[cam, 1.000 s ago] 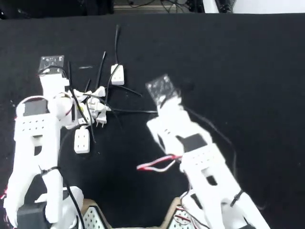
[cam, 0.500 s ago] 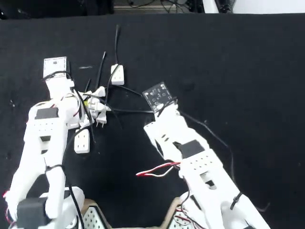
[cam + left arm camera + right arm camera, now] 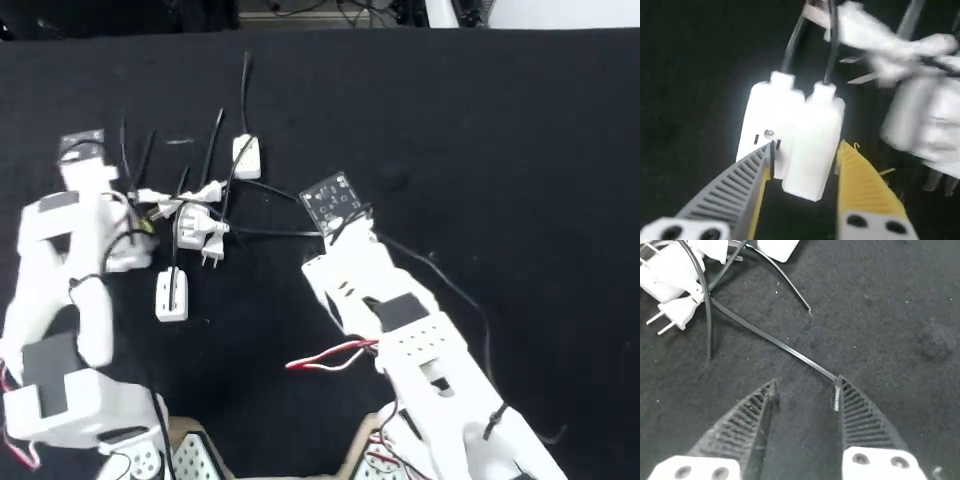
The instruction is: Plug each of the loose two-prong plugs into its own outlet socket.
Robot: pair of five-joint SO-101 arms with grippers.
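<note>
We are bracketing the white corded block (image 3: 815,120) across its width with the left tool (image 3: 804,149), though we cannot tell its grip; the spread right tool (image 3: 805,385) is hanging farther off.

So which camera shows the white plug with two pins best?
The right wrist view: the white two-prong plug lies close, both pins clear. High view: the plug is small among black cables. Left wrist view: too blurred.

Blurred white plug cluster (image 3: 910,65), partly cut off at the view's edge, prongs indistinct.
</note>
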